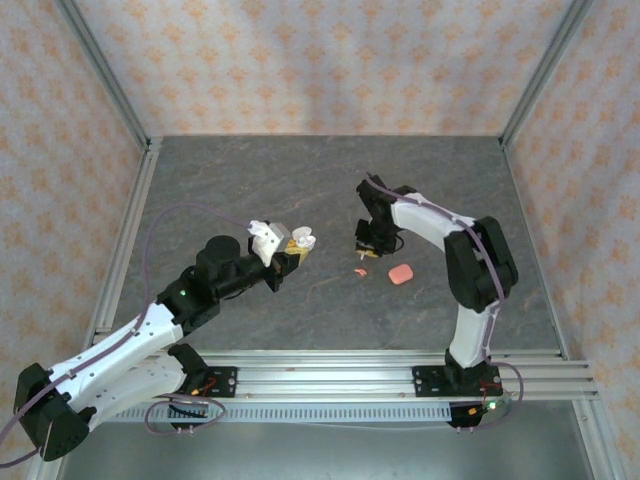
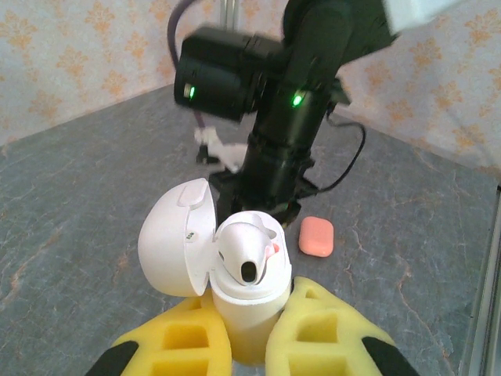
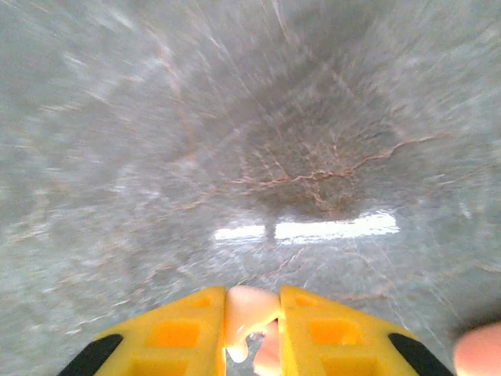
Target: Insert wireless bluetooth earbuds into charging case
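Observation:
My left gripper [image 1: 285, 255] is shut on the open white charging case [image 2: 243, 294], holding it upright with its lid [image 2: 176, 247] swung left. A white earbud [image 2: 246, 254] sits in the case, and a salmon-pink bit [image 2: 272, 249] shows beside it. My right gripper [image 1: 367, 250] hangs just right of the case, low over the table. Its yellow fingers [image 3: 188, 333] are shut on a white earbud [image 3: 252, 309]. A salmon-pink earbud [image 1: 360, 271] lies on the table below that gripper.
A closed salmon-pink case [image 1: 401, 273] lies on the grey marbled table [image 1: 300, 180] right of the loose earbud; the same pink case [image 2: 316, 236] lies beyond the white one. The right arm [image 2: 282, 117] stands close behind the held case. Patterned walls enclose the table.

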`<state>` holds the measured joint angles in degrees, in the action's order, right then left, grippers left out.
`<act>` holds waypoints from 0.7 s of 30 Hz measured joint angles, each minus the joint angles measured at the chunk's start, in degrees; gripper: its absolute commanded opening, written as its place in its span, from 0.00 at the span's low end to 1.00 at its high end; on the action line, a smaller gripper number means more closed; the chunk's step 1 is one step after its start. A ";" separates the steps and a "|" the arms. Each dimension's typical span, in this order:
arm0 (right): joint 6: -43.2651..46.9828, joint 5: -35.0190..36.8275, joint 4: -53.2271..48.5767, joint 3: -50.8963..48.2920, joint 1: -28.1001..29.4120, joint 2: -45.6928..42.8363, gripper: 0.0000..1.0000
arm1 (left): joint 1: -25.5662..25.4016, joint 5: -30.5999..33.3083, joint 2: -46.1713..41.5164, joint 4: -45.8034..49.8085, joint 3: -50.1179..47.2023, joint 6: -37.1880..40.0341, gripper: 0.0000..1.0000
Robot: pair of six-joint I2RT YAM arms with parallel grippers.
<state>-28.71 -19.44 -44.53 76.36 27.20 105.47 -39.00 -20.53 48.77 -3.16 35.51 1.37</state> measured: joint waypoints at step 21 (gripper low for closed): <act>0.96 19.91 9.90 -1.79 14.36 -36.68 0.21 | -0.04 -3.76 7.98 -7.23 4.66 0.04 0.00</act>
<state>-27.75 0.47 -34.63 74.56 41.56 68.79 -39.05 -24.29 56.75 -10.39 40.16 1.41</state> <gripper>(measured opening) 0.213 0.110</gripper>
